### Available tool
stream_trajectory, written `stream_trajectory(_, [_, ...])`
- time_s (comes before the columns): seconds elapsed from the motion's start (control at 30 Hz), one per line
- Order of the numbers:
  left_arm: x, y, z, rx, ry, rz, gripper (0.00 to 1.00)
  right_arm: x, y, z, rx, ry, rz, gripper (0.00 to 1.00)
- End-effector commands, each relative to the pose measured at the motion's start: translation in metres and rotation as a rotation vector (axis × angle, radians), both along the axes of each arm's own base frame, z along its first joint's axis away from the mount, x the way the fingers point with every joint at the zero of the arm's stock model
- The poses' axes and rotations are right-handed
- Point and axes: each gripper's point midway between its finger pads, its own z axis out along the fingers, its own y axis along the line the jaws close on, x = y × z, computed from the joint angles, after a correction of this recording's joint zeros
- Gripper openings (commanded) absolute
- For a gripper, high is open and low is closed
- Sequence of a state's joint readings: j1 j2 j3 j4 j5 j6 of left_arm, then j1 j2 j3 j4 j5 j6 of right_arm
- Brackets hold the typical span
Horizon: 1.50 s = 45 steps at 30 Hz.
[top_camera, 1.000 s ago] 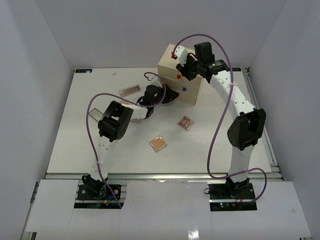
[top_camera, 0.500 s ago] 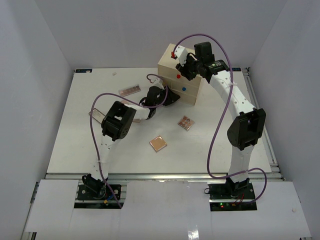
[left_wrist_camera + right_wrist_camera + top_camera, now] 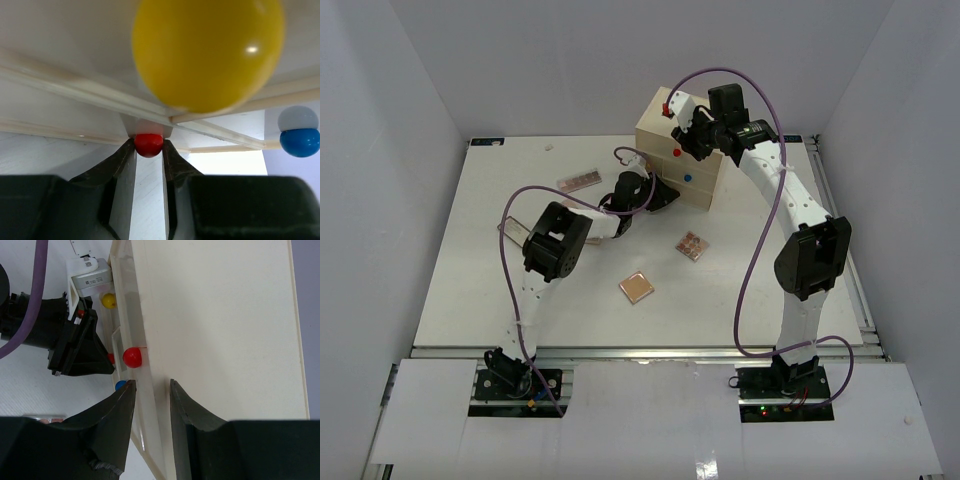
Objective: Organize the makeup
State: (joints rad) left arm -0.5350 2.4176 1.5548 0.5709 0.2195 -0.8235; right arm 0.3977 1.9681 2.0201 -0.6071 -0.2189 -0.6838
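White walls box in a white counter [image 3: 460, 290] where two robot arms work at a cream four-drawer chest [image 3: 653, 128] set toward the far side. The left end effector [image 3: 148, 156] is drawn narrow around a small red knob [image 3: 148, 144] on the chest's front, its fingertips [image 3: 120, 162] against the knob on both sides. A yellow knob [image 3: 207, 52] looms large at the top of the left wrist view, and a blue knob [image 3: 299, 142] shows off to the right. The right end effector [image 3: 151, 387] hangs over the chest's top front edge, jaws partly apart and clamping nothing; whether they touch the wood cannot be told. The makeup lies loose on the counter, apart from the chest: a square peach compact [image 3: 636, 287] near the middle, a patterned palette [image 3: 691, 246] just beyond it toward the chest, and a long pink palette [image 3: 578, 182] left of the left arm's wrist.
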Motion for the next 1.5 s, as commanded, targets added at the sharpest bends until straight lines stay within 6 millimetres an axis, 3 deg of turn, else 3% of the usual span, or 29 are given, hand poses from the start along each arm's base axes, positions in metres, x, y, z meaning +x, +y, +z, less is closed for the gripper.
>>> stream_trajectory(0.0, [0.003, 0.006, 0.025, -0.012, -0.060, 0.034, 0.12, -0.027, 0.013, -0.059, -0.029, 0.219, 0.034, 0.40])
stream_trajectory(0.23, [-0.019, 0.015, 0.023, -0.006, -0.073, 0.012, 0.04, -0.019, 0.008, -0.063, -0.030, 0.226, 0.001, 0.40])
stream_trajectory(0.43, [-0.044, 0.027, 0.024, 0.004, -0.081, 0.000, 0.03, -0.016, 0.005, -0.071, -0.041, 0.238, -0.020, 0.40])
stream_trajectory(0.6, [-0.065, 0.036, 0.040, 0.006, -0.120, -0.017, 0.03, -0.014, 0.000, -0.075, -0.053, 0.243, -0.040, 0.40])
stream_trajectory(0.8, [-0.090, 0.046, 0.035, 0.017, -0.108, -0.041, 0.03, -0.014, -0.002, -0.079, -0.050, 0.255, -0.046, 0.40])
stream_trajectory(0.87, [-0.094, 0.047, 0.035, 0.012, -0.103, -0.042, 0.04, -0.015, -0.002, -0.080, -0.049, 0.259, -0.046, 0.40])
stream_trajectory(0.93, [-0.093, 0.048, 0.034, 0.016, -0.099, -0.034, 0.16, -0.016, -0.002, -0.079, -0.048, 0.259, -0.048, 0.45])
stream_trajectory(1.03, [-0.092, 0.046, 0.034, 0.023, -0.085, -0.041, 0.43, -0.020, -0.001, -0.063, -0.023, 0.236, -0.041, 0.59])
stream_trajectory(1.1, [-0.091, 0.044, 0.041, 0.022, -0.094, -0.048, 0.52, -0.024, 0.000, -0.045, 0.008, 0.209, -0.034, 0.64])
stream_trajectory(1.37, [-0.101, 0.050, 0.079, 0.027, -0.174, -0.067, 0.65, -0.056, -0.007, 0.043, 0.113, 0.068, -0.010, 0.73])
stream_trajectory(1.47, [-0.107, 0.055, 0.090, 0.041, -0.201, -0.070, 0.67, -0.075, -0.015, 0.052, 0.125, 0.047, -0.006, 0.78])
